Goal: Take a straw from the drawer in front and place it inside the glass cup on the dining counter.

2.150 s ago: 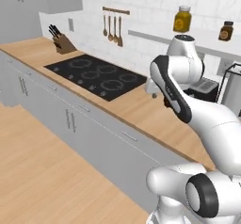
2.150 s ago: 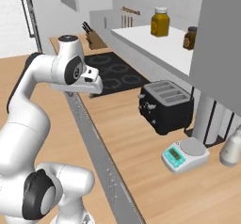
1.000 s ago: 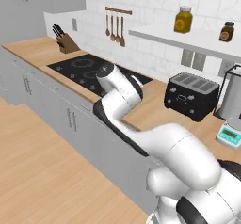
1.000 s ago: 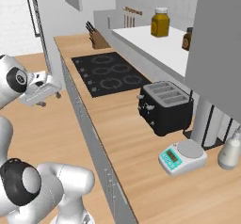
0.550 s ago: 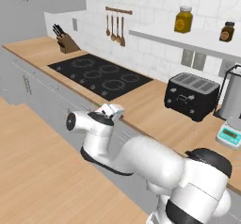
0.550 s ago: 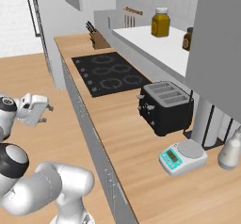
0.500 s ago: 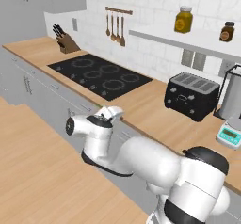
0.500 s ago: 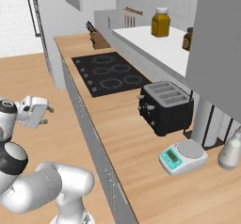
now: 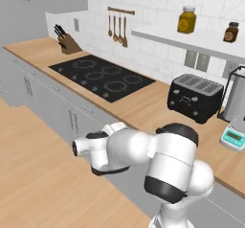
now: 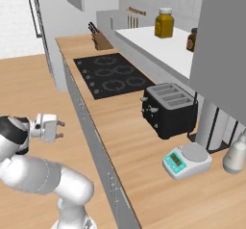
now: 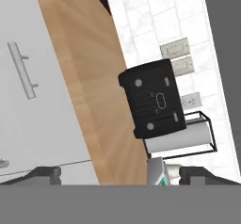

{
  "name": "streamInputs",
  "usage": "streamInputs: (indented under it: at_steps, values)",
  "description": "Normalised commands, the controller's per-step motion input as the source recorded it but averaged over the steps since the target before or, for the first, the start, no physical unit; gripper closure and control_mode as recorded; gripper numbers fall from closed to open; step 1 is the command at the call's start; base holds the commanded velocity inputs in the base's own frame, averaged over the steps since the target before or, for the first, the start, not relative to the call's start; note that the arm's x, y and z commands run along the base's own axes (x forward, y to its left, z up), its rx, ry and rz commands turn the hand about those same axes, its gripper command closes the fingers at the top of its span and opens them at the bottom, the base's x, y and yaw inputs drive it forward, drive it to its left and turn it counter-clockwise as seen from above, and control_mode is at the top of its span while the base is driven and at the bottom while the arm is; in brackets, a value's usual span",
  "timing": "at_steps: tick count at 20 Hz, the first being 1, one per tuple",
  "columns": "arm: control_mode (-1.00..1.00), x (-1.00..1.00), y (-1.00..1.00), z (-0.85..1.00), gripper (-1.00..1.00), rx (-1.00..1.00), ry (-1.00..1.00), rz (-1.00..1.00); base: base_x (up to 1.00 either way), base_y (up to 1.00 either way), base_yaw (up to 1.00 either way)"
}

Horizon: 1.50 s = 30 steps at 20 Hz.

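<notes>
The gripper (image 10: 61,129) sits low in front of the wall counter (image 10: 139,141), out over the wood floor (image 9: 43,174), its two fingers set wide apart with nothing between them. In the hand view the closed drawer (image 11: 33,100) faces the camera, grey front flush, its slim bar handle (image 11: 22,70) clear of the fingertips. On the counter top stand a black toaster (image 9: 195,97), a small scale (image 10: 186,159) and a paper-towel holder (image 11: 181,138). The black stove (image 9: 103,76) lies further along, with a knife block (image 9: 67,40) near the far end. The straw cannot be seen with the drawer shut.
</notes>
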Motion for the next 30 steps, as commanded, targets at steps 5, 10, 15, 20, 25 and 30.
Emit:
streamInputs:
  at_steps: [5, 10, 15, 20, 25, 30]
  values:
    - [-1.0, 0.27, -0.37, -0.49, -1.0, -0.09, 0.0, -0.15, 0.0, 0.0, 0.0]
    - [-1.0, 0.23, -0.35, -0.38, -1.0, -0.05, 0.0, -0.13, 0.0, 0.0, 0.0]
    - [-1.0, 0.06, -0.32, -0.32, -1.0, -0.03, 0.0, -0.09, 0.0, 0.0, 0.0]
    - [-1.0, 0.1, -0.35, -0.37, -1.0, 0.0, 0.0, 0.0, 0.0, 0.0, 0.0]
    - [-1.0, 0.18, -0.33, -0.34, -1.0, 0.0, -0.05, 0.13, 0.0, 0.0, 0.0]
    - [-1.0, 0.4, -0.11, -0.24, -1.0, 0.0, -0.04, 0.22, 0.0, 0.0, 0.0]
